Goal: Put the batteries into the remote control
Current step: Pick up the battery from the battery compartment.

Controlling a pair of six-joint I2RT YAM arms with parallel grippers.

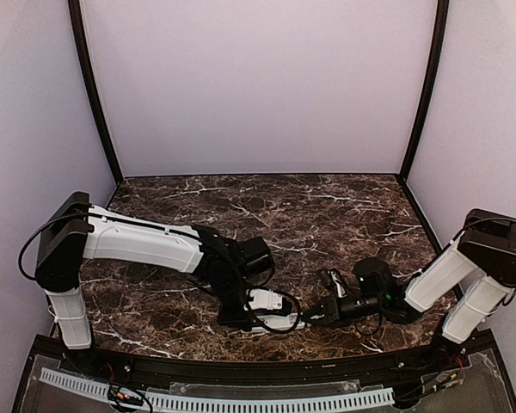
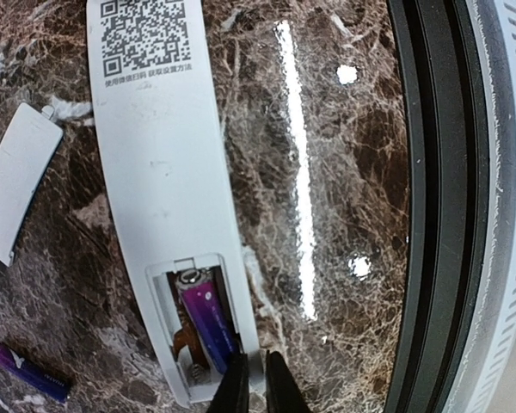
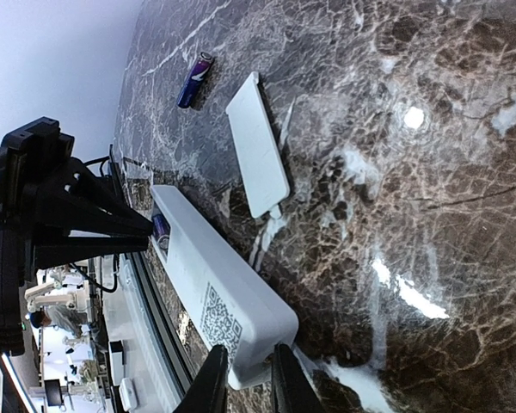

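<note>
Your left gripper sits shut and empty at the recess of the slim white plastic remote control, so pinch the light, slick purple cylindrical battery lying on the desk to its left mid-barrel, while your right gripper stands narrow at the remote's coded end, its grip unclear.

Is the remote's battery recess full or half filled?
Half filled: one battery lies inside the remote; the other battery lies on the table.

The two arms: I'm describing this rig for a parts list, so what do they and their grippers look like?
Both the left arm and right arm have white boxy links joined by chunky black joints, with thin black cables looping along them. A small green light shows at the right wrist. The left gripper and right gripper each have two slim dark fingers.
</note>
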